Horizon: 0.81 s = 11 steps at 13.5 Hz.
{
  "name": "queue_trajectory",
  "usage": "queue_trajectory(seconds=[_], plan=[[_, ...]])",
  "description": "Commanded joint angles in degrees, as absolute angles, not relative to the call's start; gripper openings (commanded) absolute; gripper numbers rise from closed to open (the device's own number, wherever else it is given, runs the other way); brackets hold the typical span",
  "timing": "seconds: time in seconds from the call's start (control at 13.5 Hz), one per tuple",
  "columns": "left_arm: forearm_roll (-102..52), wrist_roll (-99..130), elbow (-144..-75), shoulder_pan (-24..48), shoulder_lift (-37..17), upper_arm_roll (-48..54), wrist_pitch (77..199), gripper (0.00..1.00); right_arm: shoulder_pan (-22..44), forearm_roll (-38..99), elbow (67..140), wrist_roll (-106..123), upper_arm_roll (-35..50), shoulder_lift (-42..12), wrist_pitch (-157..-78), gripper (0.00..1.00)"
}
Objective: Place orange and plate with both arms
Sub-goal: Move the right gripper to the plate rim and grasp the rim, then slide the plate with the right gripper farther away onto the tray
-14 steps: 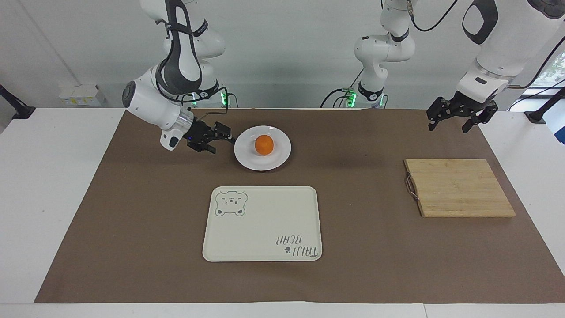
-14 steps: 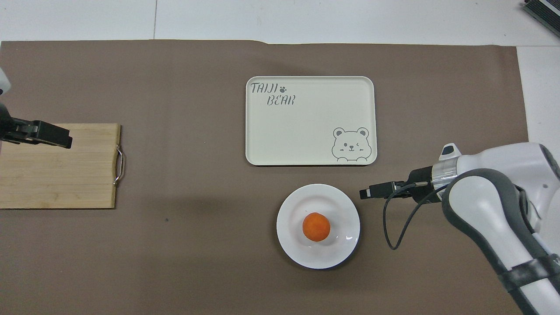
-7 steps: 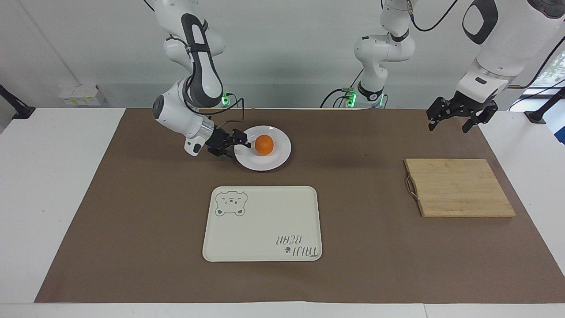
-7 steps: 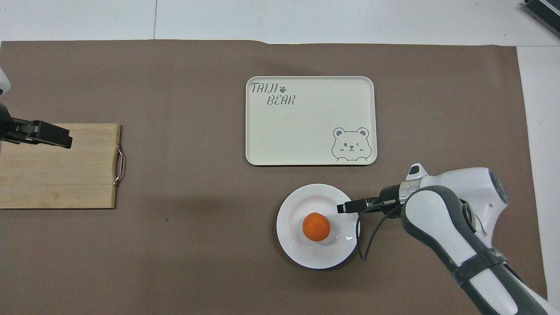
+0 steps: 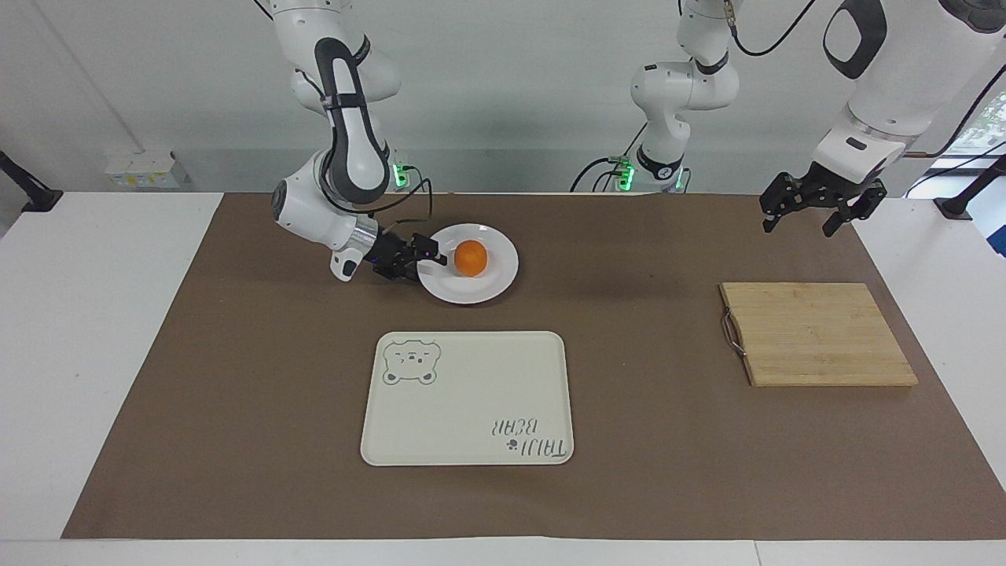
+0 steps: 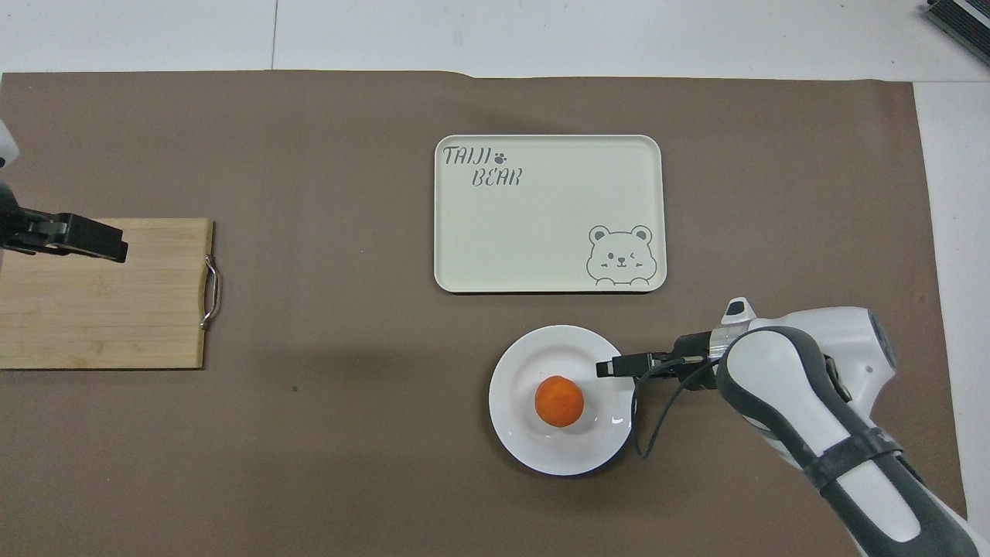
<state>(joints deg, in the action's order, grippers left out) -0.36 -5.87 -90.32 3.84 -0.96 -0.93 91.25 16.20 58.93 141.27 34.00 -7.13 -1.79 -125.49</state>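
One gripper is at work: the right gripper (image 5: 428, 258), center-left of the facing view, has its fingers (image 6: 607, 367) straddling the plate (image 5: 491, 284) rim at the edge toward the right arm's end; not clenched yet. Prob. a rim pinch to lift plate w/ orange (image 5: 471, 258) sitting mid-plate. Tray (image 5: 471, 409) lies below it in frame, likely the drop spot. Left gripper (image 5: 817, 206) waits w/ fingers spread, upper right, above the cutting board (image 5: 817, 334) on the tabletop (image 5: 236, 393).

White wall (image 5: 503, 94), brown-covered white table (image 5: 94, 354)
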Motion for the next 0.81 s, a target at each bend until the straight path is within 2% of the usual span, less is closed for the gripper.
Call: queue_trajectory(seconds=[0.0,0.15,0.22,0.37,0.44,0.52,0.74], plan=[[0.7,-6.4,-89.3,3.7,-1.4,-0.8,89.9,1.0,16.1,62.0,142.7,36.3,-6.9,-1.9,-126.2,1.0],[0.7,-6.4,-89.3,3.7,-1.4,-0.8,89.9,1.0,16.1,63.6,142.9,36.2,-6.9,-1.8,-125.7,1.0],[0.7,-6.3,-89.3,3.7,-1.4,-0.8,89.9,1.0,16.0,63.6,142.9,36.2,-6.9,-1.8,-125.6,0.91],[0.7,-6.4,-89.3,3.7,-1.4,-0.8,89.9,1.0,16.0,63.6,142.9,35.3,-6.9,-1.8,-125.6,0.27],[0.7,-6.3,-89.3,3.7,-1.4,-0.8,89.9,1.0,15.6,63.5,142.9,35.0,-6.9,-1.8,-125.5,0.06],[0.7,-6.4,-89.3,3.7,-1.4,-0.8,89.9,1.0,15.4,63.6,142.9,34.6,-6.9,-1.8,-125.5,0.0],[0.7,-6.4,-89.3,3.7,-1.4,-0.8,89.9,1.0,15.4,63.5,142.7,32.5,-6.9,-2.0,-125.1,0.0]])
